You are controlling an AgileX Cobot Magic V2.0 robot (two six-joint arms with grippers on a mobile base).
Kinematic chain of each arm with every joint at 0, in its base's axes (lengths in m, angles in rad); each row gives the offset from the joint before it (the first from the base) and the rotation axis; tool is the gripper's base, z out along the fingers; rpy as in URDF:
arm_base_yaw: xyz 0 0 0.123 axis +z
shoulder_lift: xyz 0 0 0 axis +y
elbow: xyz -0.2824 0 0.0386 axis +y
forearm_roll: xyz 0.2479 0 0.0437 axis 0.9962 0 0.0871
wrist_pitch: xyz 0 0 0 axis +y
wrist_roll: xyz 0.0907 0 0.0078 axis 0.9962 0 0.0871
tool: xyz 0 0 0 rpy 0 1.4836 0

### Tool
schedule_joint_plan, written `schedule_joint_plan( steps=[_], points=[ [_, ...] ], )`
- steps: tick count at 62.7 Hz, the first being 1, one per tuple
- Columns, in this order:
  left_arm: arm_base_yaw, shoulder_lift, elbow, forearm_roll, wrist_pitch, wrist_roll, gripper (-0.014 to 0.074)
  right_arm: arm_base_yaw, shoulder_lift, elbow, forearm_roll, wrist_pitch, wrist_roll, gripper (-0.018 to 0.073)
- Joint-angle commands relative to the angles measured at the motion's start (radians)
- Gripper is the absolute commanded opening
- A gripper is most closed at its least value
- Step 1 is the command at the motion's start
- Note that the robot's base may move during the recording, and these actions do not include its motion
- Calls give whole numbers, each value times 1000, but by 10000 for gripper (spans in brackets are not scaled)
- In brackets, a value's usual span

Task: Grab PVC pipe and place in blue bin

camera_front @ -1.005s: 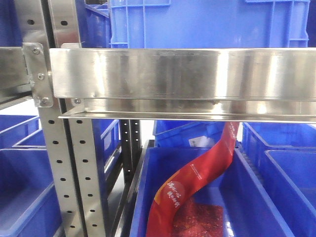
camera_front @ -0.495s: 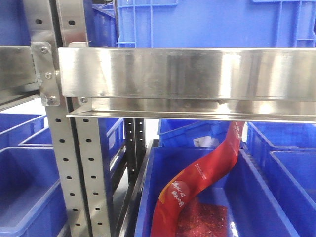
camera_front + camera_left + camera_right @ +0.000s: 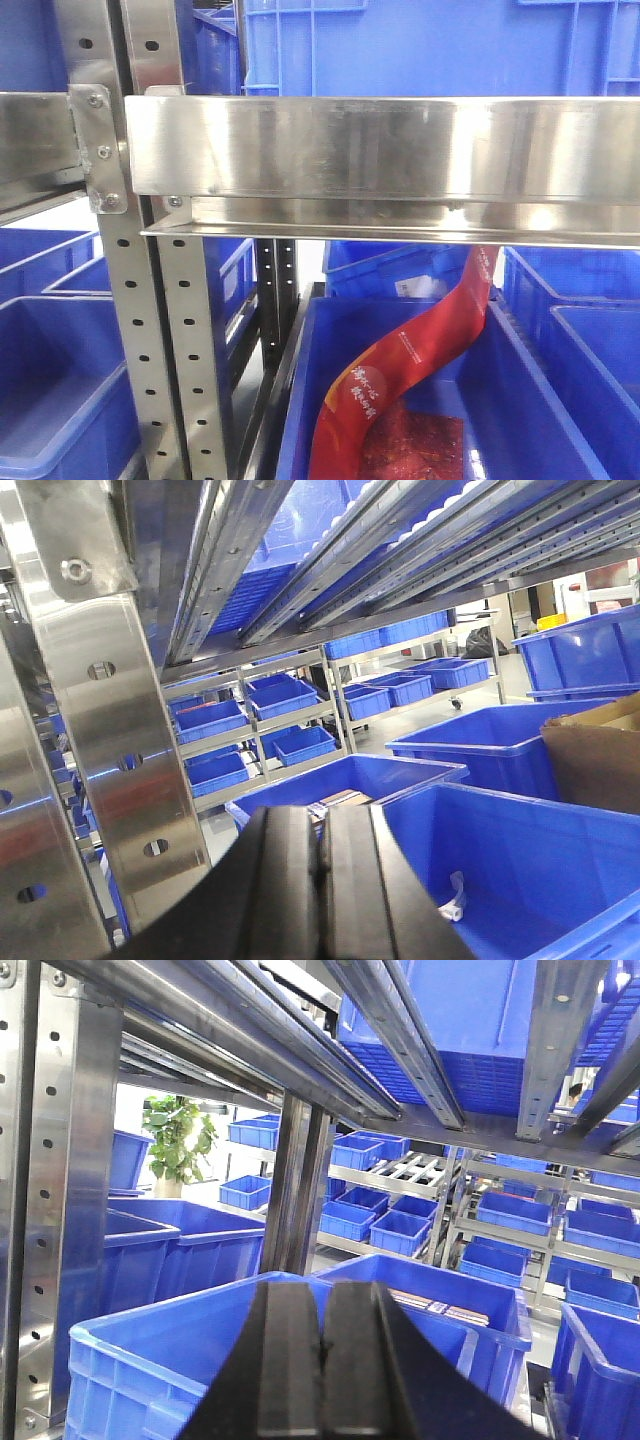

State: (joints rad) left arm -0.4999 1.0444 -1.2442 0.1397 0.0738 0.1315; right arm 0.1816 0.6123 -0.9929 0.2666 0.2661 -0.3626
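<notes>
Faces a steel shelf rail [image 3: 380,150] at close range in the front view, with a blue crate [image 3: 430,50] standing on the shelf above and a perforated upright [image 3: 165,350] at left. Looks down, below the rail, into a blue bin [image 3: 340,330] holding a long red printed wrapper [image 3: 420,340] that curves up toward the rail, over a red packet [image 3: 415,450] on the bin floor. Holds nothing in the left gripper [image 3: 322,880], jaws pressed flat together above a blue tub [image 3: 540,840] with a small white item [image 3: 452,905] inside, too small to identify. Shows the right gripper [image 3: 325,1360] likewise closed and empty, over another blue tub [image 3: 130,1380]. Cannot place the PVC pipe from these views.
</notes>
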Motion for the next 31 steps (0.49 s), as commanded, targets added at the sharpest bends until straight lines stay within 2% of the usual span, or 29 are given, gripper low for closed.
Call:
schedule_joint_plan(
  steps=[1, 31],
  points=[
    [-6, -12, -1, 3, -14, -1, -111, 0, -7, 0, -2, -12, -6, -167],
    [-6, -12, -1, 3, -14, -1, -111, 0, -7, 0, -2, -12, -6, -167]
  ],
)
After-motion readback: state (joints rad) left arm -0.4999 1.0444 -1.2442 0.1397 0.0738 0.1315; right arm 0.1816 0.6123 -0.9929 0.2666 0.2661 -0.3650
